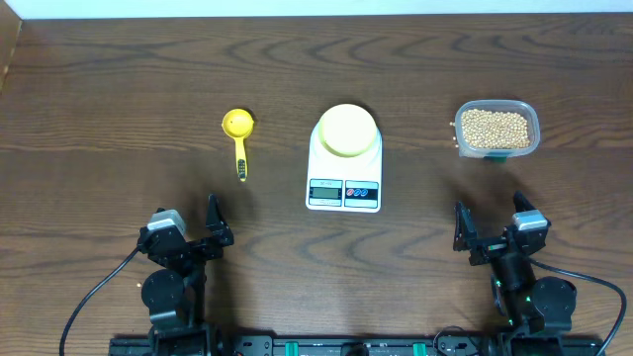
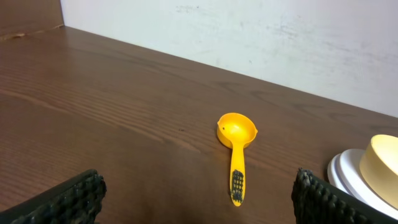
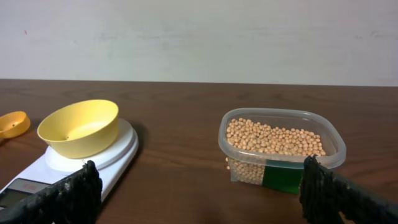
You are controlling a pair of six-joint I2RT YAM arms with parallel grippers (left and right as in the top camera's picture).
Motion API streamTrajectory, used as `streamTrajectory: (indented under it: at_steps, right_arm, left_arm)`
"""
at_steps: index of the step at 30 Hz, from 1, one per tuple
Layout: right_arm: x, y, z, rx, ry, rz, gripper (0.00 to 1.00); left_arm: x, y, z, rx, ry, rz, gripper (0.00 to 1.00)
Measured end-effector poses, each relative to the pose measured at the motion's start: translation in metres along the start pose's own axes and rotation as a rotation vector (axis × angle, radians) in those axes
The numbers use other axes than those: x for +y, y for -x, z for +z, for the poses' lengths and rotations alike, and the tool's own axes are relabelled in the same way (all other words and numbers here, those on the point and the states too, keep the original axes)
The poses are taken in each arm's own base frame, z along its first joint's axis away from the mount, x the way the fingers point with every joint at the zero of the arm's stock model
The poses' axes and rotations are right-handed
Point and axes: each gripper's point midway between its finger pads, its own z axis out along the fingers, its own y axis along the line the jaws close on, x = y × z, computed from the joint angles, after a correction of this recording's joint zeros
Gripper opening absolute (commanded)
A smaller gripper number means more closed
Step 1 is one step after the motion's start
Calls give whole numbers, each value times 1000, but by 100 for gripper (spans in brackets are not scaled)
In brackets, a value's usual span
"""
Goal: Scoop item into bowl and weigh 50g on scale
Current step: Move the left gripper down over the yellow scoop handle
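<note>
Nothing is done yet: the beans nearly all sit in the clear tub, the bowl stands empty on the scale, and the scoop lies untouched on the tabletop. Your left claw and right claw gape wide, empty.

No legible text anywhere, grey display on the white scale too small to read, green label on the clear tub without readable print, dark patch on the yellow scoop handle illegible
</note>
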Motion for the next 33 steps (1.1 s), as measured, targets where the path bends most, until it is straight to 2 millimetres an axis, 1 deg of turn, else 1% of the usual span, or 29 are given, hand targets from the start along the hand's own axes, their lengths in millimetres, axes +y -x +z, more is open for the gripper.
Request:
streamTrajectory:
  at_steps: [6, 8, 10, 16, 19, 22, 24, 27, 28, 30, 31, 33]
  right_arm:
    - [0, 0, 0, 0, 0, 0, 99]
    - [0, 0, 0, 0, 0, 0, 99]
    - [0, 0, 0, 0, 0, 0, 99]
    - [0, 0, 0, 0, 0, 0, 99]
    - [0, 0, 0, 1, -1, 0, 99]
    - [0, 0, 0, 1, 0, 0, 99]
    - [0, 0, 0, 0, -1, 0, 99]
    - [0, 0, 0, 1, -1, 0, 99]
    - [0, 0, 0, 0, 0, 0, 99]
    - [0, 0, 0, 0, -1, 0, 99]
    - [0, 0, 0, -1, -1, 0, 99]
    - [0, 0, 0, 0, -1, 0, 99]
  left_arm:
    - [-10, 2, -2, 14, -54, 0, 98]
    - [-14, 9, -4, 19, -65, 1, 98]
    - [-19, 24, -8, 12, -76, 1, 98]
    - [-36, 92, -20, -1, -98, 3, 98]
    - [-47, 122, -18, 39, -113, -1, 98]
    - [-56, 140, -8, 137, -131, -13, 98]
    - [-61, 146, 2, 224, -135, -25, 98]
    - [-63, 145, 15, 393, -120, -48, 98]
    - [-65, 147, 25, 464, -115, -55, 98]
    - [-63, 134, 36, 630, -92, -67, 98]
    - [-63, 133, 38, 634, -91, -67, 98]
    - [-60, 123, 52, 729, -73, -76, 98]
